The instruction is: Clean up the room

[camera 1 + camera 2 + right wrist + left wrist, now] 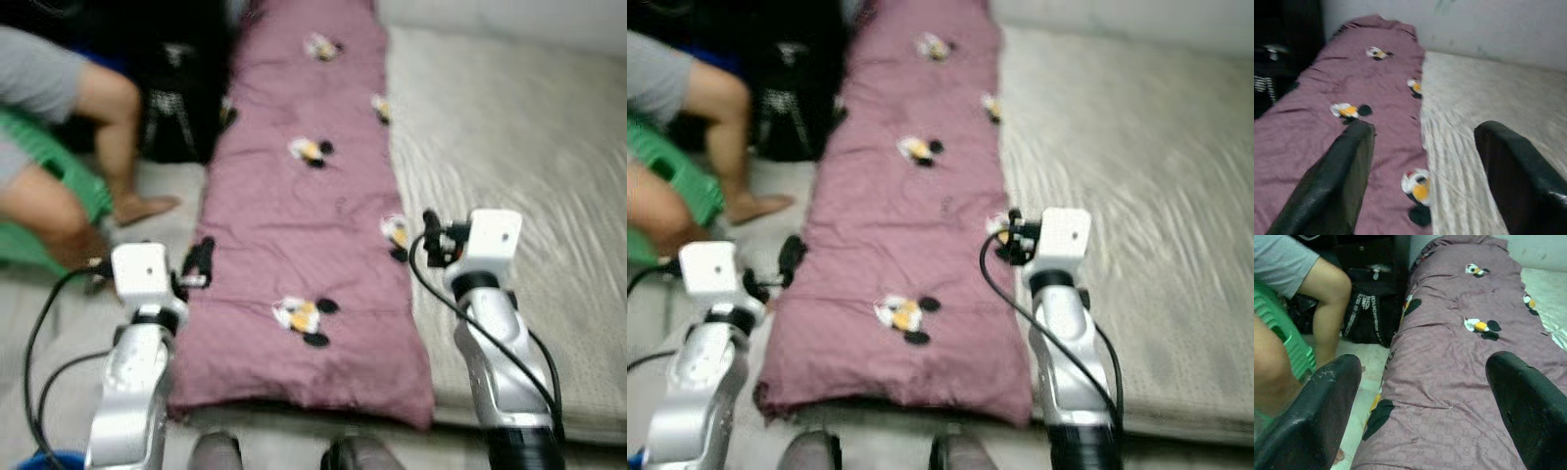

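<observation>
A long mauve quilt [304,206] with cartoon prints lies folded along the left side of a grey mattress [519,147]. My left gripper [199,264] hovers at the quilt's near left edge, fingers open with nothing between them; the quilt [1449,396] shows between its fingers [1327,401]. My right gripper [431,240] hovers over the quilt's near right edge beside the mattress, also open and empty; both the quilt [1312,137] and the mattress [1474,107] lie beneath its fingers [1347,171].
A person [69,147] sits on a green stool [78,181] at the left, a bare foot on the floor close to the quilt. A black bag [176,108] stands beside the leg. The robot's feet [284,452] are at the mattress's near end.
</observation>
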You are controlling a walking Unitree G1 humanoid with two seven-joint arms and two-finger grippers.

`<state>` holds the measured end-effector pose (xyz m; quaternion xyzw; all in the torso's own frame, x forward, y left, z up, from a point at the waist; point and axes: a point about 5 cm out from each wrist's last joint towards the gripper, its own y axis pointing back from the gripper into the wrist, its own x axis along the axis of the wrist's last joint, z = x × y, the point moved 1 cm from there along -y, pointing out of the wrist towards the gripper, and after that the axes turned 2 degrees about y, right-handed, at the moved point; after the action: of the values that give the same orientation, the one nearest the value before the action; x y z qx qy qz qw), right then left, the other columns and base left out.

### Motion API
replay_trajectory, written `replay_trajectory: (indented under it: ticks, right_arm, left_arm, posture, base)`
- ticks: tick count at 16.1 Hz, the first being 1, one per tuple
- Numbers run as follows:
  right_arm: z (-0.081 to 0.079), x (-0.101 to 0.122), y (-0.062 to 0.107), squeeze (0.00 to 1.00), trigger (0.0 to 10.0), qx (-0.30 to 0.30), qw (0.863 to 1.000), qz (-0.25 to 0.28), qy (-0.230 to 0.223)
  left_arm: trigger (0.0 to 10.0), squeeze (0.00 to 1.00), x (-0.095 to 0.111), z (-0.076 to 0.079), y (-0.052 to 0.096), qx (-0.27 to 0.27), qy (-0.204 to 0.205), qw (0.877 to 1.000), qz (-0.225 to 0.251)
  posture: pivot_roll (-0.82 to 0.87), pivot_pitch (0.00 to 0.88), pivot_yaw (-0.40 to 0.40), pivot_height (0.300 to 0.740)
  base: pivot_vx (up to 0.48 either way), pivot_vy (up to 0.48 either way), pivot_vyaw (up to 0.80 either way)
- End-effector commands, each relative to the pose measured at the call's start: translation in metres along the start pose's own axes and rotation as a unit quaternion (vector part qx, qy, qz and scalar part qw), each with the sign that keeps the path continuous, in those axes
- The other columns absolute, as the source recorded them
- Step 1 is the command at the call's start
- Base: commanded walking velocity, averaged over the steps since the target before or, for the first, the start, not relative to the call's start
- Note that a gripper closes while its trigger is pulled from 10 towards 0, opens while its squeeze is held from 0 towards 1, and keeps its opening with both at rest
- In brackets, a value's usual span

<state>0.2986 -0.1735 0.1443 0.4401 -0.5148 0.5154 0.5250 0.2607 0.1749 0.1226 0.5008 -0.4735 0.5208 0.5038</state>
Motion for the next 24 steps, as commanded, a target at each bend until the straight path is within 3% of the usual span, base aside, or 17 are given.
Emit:
replay_trajectory:
  ticks: [1,11,12,17,24]
  right_arm:
    - [0.004,-0.005,0.002,1.00,10.0,-0.007,1.000,-0.008,0.005]
    - [0.003,-0.013,0.000,1.00,10.0,-0.023,0.999,-0.029,0.009]
    - [0.003,-0.014,0.000,0.00,10.0,-0.024,0.999,-0.032,0.005]
    - [0.003,-0.015,0.000,0.00,10.0,-0.025,0.999,-0.035,0.004]
    - [-0.001,-0.014,0.000,0.00,10.0,-0.017,0.999,-0.029,0.004]
  left_arm:
    - [10.0,0.00,-0.003,0.005,0.001,-0.015,0.000,1.000,-0.010]
    - [10.0,0.00,-0.005,0.007,-0.004,-0.008,-0.022,1.000,-0.015]
    - [10.0,0.00,-0.005,0.007,-0.004,-0.013,-0.009,1.000,-0.016]
    - [10.0,0.00,-0.003,0.007,-0.005,-0.016,-0.004,1.000,-0.016]
    - [10.0,0.00,-0.004,0.007,-0.006,-0.021,-0.003,1.000,-0.019]
  posture:
    - [-0.03,0.087,-0.060,0.740]
    - [-0.03,0.081,-0.061,0.740]
    - [-0.03,0.081,-0.061,0.740]
    - [-0.04,0.083,-0.060,0.740]
    - [-0.04,0.086,-0.054,0.740]
  base:
    - [0.000,0.000,0.00]
    - [0.000,0.000,0.00]
    - [0.000,0.000,0.00]
    - [0.000,0.000,0.00]
    - [0.000,0.450,0.00]
